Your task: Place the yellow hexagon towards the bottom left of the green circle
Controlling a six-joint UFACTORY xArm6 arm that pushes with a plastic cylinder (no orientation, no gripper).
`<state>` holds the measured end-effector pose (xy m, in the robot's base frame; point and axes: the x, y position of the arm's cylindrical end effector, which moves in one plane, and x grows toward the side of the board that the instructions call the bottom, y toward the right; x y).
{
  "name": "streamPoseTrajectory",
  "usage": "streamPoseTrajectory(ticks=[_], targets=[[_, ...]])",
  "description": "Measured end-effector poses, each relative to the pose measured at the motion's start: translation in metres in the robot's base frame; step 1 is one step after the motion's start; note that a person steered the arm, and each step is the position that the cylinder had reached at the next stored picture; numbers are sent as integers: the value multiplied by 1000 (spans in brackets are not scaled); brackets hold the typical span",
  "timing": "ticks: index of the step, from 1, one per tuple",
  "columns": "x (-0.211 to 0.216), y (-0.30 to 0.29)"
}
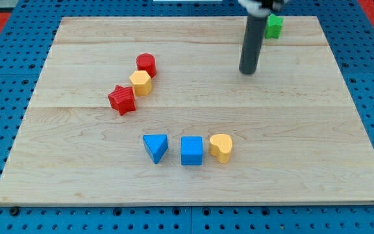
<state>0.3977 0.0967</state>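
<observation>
The yellow hexagon lies well to the view's left of my tip and slightly lower, with bare board between them. It is a small, squat, pale-yellow piece with flat facets and no clear long axis. It touches a red cylinder just above it and sits just beside a red star at its lower left, so it is wedged in a short diagonal row.

My tip is a plain dark rod end resting on the wooden board; it holds nothing and touches no block. Just above and to the view's right of my tip, half hidden behind the rod, a green block stands near the board's top edge; its shape looks angular and star-like, so I judge it not to be the task's green circle. If that circle is hidden behind the rod, the hexagon would need to travel rightward and upward, so I judge my tip should get round to its left side first.

Farther off, below and left of my tip, stand a blue triangle, a blue cube and a yellow heart.
</observation>
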Motion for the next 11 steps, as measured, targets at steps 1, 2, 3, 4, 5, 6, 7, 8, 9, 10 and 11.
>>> streamPoseTrajectory(ticks=[1,2,3,4,5,6,7,8,9,10,11], targets=[[68,-94],[92,-130],[91,-191],[65,-200],[-2,-202],[-34,-187],[-70,-172],[-86,-107],[-89,-50],[-105,-20],[-83,-55]])
